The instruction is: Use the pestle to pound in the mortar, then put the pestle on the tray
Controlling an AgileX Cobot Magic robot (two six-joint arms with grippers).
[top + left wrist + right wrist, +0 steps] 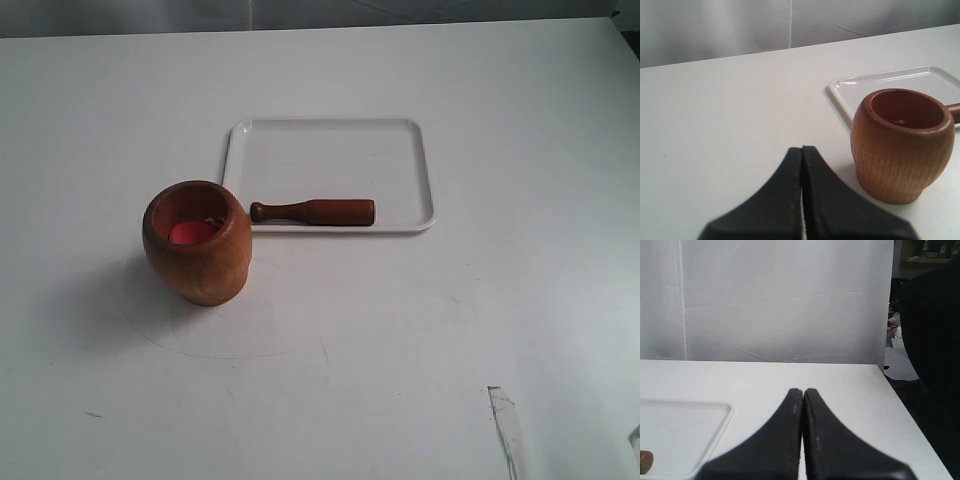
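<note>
The pestle (312, 211) lies flat along the lower edge of the tray (330, 140), mid-frame. The mortar (197, 245) stands upright by the tray's lower left corner. The left gripper (801, 150) and the right gripper (803, 391) are closed and empty.

Exterior looks down; low wrist views share the tray (890, 81).

Your left gripper (801, 150) has its two black fingers (775, 205) pressed flat against each other, only a thin seam running between them, and nothing is caught there. The fingers taper from a broad base to a narrow tip. Your right gripper (803, 391) matches it: both dark fingers (835, 445) meet along their whole length, holding nothing.
</note>
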